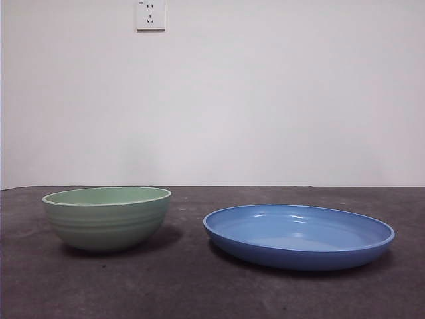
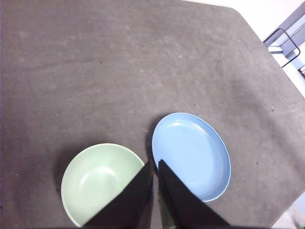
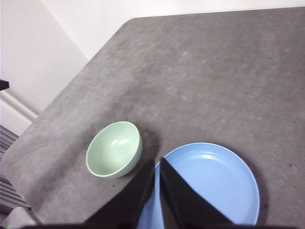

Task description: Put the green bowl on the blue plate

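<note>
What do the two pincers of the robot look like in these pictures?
Both look alike. The left pincer and the right pincer each show two plain matte black jaws, wedge-shaped and tapering to narrow tips. No cables, markings or labels are visible. The arms themselves are out of view.

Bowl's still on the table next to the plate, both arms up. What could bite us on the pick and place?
1. The green bowl has a rounded, ridged outside; a rim pinch may slip or tip it.
2. It sits close beside the blue plate; a low carry could clip the plate's raised rim and shove it.
3. Left gripper and right gripper both hang above, jaws nearly together; whichever goes must open first.
</note>
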Controlling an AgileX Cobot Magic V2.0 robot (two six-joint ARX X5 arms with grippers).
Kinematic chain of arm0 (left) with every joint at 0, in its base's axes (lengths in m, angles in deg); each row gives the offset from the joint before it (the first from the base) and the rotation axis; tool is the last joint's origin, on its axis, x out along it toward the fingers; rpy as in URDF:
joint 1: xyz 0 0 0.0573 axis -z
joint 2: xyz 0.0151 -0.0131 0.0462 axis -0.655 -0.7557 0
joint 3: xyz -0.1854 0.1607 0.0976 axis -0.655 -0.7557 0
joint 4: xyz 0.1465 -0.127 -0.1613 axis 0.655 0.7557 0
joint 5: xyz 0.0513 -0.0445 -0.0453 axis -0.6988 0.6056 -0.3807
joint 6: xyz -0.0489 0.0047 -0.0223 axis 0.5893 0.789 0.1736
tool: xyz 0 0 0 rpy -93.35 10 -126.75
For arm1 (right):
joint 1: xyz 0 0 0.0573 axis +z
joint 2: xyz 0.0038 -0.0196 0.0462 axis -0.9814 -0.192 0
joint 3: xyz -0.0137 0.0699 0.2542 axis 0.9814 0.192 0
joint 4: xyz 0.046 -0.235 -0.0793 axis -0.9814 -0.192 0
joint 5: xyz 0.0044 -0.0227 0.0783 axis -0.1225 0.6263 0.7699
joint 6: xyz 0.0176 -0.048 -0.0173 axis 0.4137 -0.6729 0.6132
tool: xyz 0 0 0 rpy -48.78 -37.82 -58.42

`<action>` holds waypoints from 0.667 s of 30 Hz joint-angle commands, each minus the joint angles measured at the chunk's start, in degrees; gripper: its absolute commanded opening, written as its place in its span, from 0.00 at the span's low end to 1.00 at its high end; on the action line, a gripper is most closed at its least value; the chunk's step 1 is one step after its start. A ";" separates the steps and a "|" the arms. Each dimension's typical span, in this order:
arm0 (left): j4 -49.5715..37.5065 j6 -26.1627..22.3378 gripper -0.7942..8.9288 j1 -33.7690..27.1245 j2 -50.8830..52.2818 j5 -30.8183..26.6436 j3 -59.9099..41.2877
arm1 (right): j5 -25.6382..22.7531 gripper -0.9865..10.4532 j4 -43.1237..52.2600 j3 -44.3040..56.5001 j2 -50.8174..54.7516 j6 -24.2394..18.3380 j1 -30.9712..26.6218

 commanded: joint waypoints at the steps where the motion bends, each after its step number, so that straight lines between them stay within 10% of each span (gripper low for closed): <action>1: -0.42 -1.20 0.11 0.22 -0.74 0.50 1.27 | -0.35 0.10 0.20 -1.22 -0.46 -0.70 0.22; 8: -0.39 -1.18 0.34 0.22 -1.42 0.48 1.27 | -0.35 0.11 0.22 -1.20 -0.48 -0.74 0.22; 13: -0.33 -1.18 0.61 0.22 -2.12 0.46 1.27 | -0.35 0.42 0.22 -1.20 -0.48 -0.70 0.22; 20: -0.33 -1.33 0.63 0.22 -4.42 0.39 1.27 | -0.33 0.68 0.22 -1.20 -0.48 -0.70 0.22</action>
